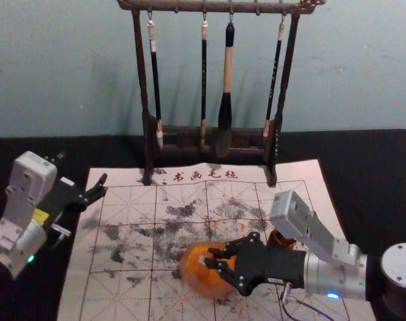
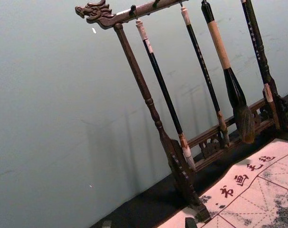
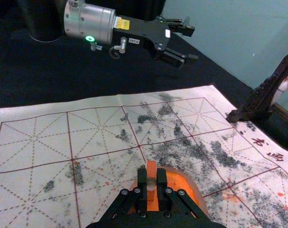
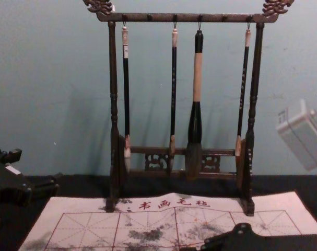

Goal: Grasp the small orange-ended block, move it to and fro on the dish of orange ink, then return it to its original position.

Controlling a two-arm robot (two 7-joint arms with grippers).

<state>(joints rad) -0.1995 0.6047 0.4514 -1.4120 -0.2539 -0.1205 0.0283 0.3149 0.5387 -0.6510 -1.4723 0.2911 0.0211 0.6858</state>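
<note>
Behind the worktop we record a plain blue-green wall [image 1: 69, 60], and before it a black-covered table [image 1: 366, 174]. At twelve o'clock in the head view stands a dark carved rack [image 4: 158, 18], from which hang four brushes [image 4: 197, 78], one noticeably thicker than the rest. Forward of the rack lies a gridded felt mat [image 1: 119, 294], marked with grey-black smudges and a few orange spots. We find the dish of orange ink [image 1: 197, 281] on the mat, near six o'clock. From the dish's three o'clock side reaches the right gripper [image 1: 213, 257], its jaws closed on the small orange-ended block [image 3: 151, 172], which is held over the dish; whether the block touches the ink we cannot tell. Between two and three o'clock from the dish we note a brown item [image 1: 279, 242], partly hidden behind that gripper. At nine o'clock in the head view we find the left gripper [image 1: 82, 170], idle beside the mat, its jaws spread apart with nothing between them.
</note>
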